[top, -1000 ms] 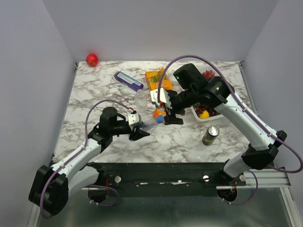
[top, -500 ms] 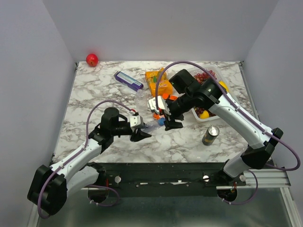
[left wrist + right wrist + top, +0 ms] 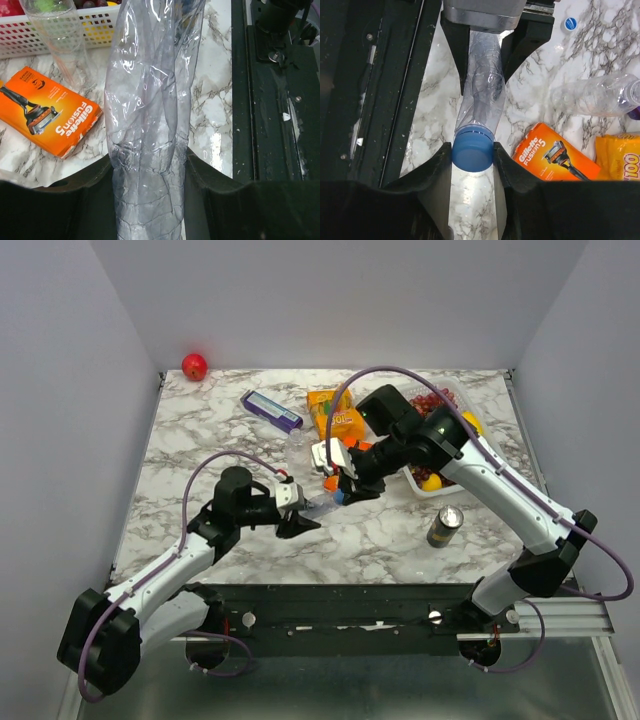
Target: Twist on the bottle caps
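**Top view:** left gripper (image 3: pixel 297 522) clamps bottle (image 3: pixel 318 506), neck aimed at right gripper (image 3: pixel 345 492), so arms meet over mid-table.

**Left wrist:** fingers (image 3: pixel 95 197) pinch crumpled bottle body, likely steadying it against twist.

**Right wrist:** jaws closed on blue cap (image 3: pixel 472 149) seated at bottle neck, placed for turning. Spare cap (image 3: pixel 570 23) lies loose on marble beyond.

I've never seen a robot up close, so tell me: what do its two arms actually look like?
Both the left arm and the right arm are built of smooth white tube-like shells linked by chunky black joints. A thin purple cable loops along each one. Each arm ends in a pale block that carries two black jaws.
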